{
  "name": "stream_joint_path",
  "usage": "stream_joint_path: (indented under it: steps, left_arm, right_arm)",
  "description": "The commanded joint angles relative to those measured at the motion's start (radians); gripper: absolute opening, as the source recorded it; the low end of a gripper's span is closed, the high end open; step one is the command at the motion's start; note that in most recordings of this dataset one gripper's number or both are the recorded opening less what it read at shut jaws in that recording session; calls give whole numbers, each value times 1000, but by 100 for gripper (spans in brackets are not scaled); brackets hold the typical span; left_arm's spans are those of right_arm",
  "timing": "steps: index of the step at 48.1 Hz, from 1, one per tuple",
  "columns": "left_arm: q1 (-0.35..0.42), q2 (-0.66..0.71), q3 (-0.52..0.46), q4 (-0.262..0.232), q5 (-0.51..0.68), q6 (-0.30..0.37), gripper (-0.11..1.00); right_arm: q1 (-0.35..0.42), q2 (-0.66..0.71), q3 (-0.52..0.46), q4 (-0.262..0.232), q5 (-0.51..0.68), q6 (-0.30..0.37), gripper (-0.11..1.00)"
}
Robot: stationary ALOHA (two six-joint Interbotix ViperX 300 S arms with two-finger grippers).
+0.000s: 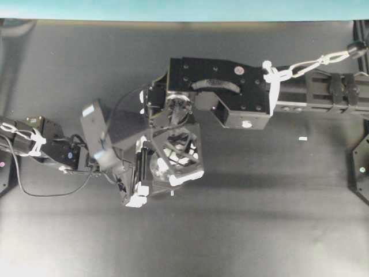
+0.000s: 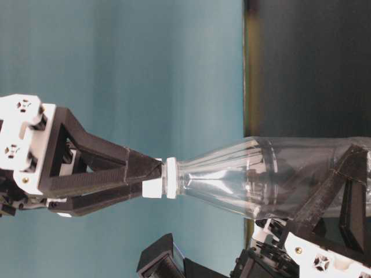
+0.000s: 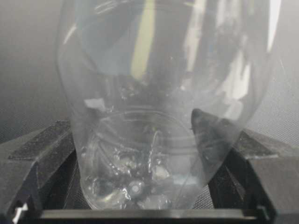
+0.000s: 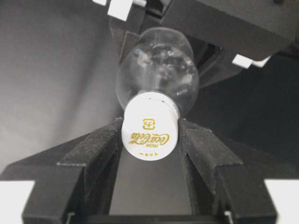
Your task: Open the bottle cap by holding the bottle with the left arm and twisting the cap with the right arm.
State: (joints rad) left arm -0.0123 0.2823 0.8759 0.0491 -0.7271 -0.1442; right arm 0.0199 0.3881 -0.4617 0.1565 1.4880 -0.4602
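Bottle [image 2: 278, 179] stands upright on the dark table [image 1: 277, 219]: its long axis runs straight up from the tabletop, base down, neck and cap at the top. The table-level view is turned on its side, so there the axis reads horizontal w/ the cap end toward the left edge and the base toward the right.

Bottle cap [image 4: 149, 131] is white w/ gold print on its top face, and sits on the neck, a narrow gap seen between cap and neck ring in the table-level view.

Right gripper [image 4: 149, 140] comes down from above, w/ the bulky right arm [image 1: 230, 92] reaching in from the right of the overhead view. Its two black fingers [image 4: 96, 149] are closed in on the cap, one each side, both touching the cap's wall; nothing else in the grip. In the table-level view the finger tips meet at the cap.

Left gripper [image 3: 149, 186] holds the lower body of the bottle: clear wall fills the space between its fingers [image 3: 44, 149], pressed against both sides, w/ the base near the gripper's palm. Left arm [image 1: 52, 147] comes in from the left of the overhead view, low by the table.

Overhead, the bottle is mostly hidden under the right gripper's lattice, approx. mid-table; only clear glints show thru.
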Motion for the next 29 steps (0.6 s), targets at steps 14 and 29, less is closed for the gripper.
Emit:
stream_joint_path:
  steps: [14,29]
  left_arm:
    - [-12,8,5,-3,35,-21,83]
    - [-14,6,3,-3,35,-20,83]
  right_arm:
    - [77,-25,51,-20,-69,-169,36]
    - [74,-34,67,-18,-69,-166,36]
